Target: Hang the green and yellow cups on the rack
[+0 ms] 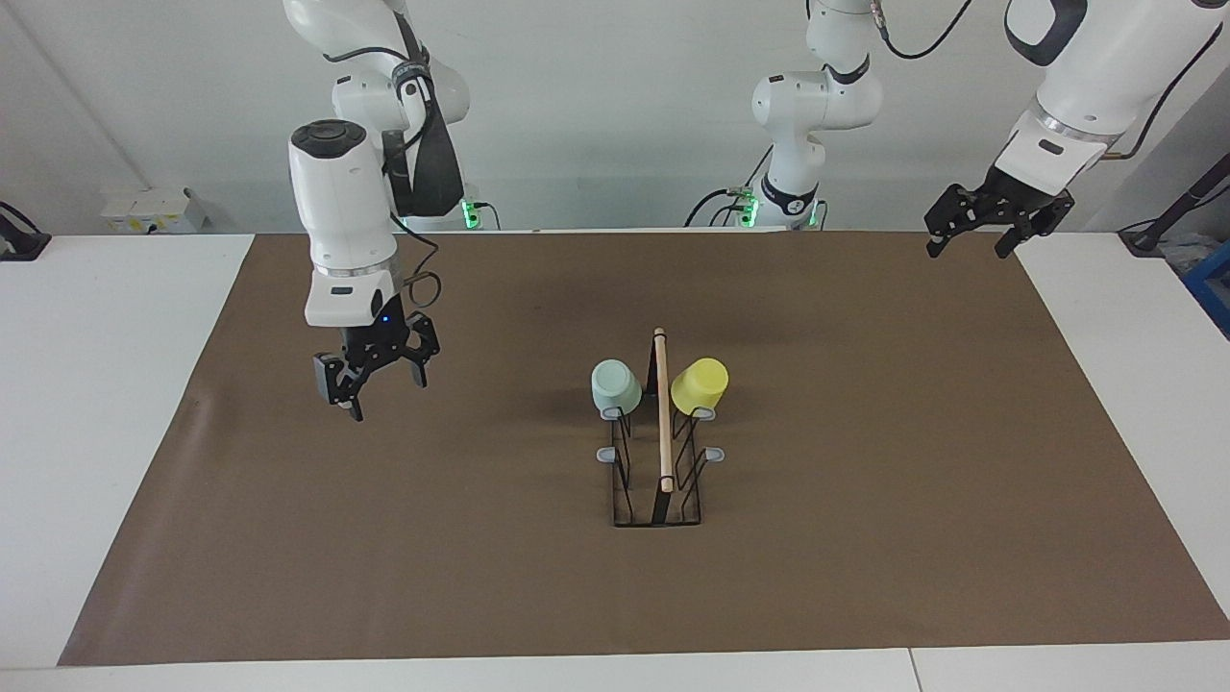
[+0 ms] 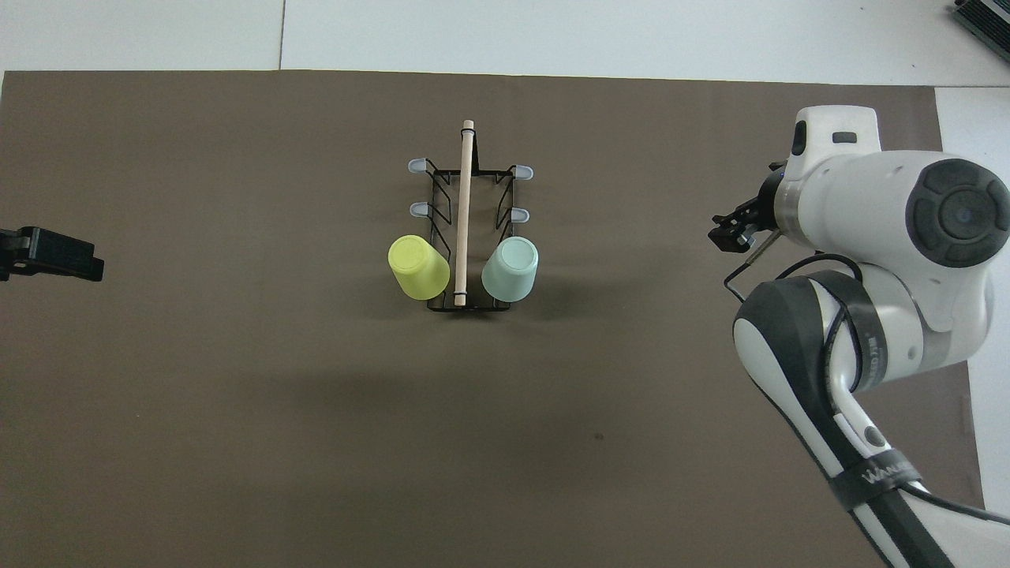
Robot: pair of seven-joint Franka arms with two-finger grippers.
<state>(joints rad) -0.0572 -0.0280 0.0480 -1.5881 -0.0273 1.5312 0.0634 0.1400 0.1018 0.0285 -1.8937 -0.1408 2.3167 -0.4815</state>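
The black wire rack with a wooden rod stands mid-table on the brown mat; it also shows in the overhead view. The mint green cup hangs upside down and tilted on the prong nearest the robots, toward the right arm's end. The yellow cup hangs the same way on the matching prong toward the left arm's end. My right gripper is open and empty, over the mat well away from the rack. My left gripper is open and empty, raised over the mat's edge at its own end.
Several grey-capped prongs on the rack stand bare. The brown mat covers most of the white table. Small white boxes sit at the table's edge near the right arm's base.
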